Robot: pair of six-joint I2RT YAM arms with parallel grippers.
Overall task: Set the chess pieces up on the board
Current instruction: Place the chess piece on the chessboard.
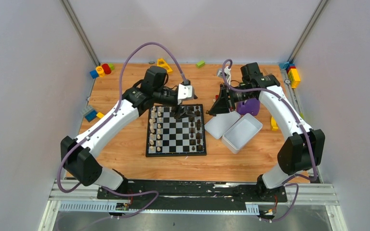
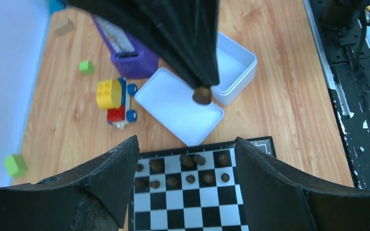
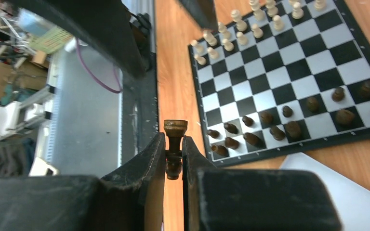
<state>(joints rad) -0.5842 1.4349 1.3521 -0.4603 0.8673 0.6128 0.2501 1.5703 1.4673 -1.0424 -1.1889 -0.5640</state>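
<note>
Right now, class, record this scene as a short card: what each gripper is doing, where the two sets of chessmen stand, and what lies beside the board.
Left gripper: open, over the board's far end
Right gripper: shut on a dark piece, held off the board
Cream pieces: left two columns, top view
Dark pieces: right side of the board
Beside board: white tray and lid

No legible text or labels
</note>
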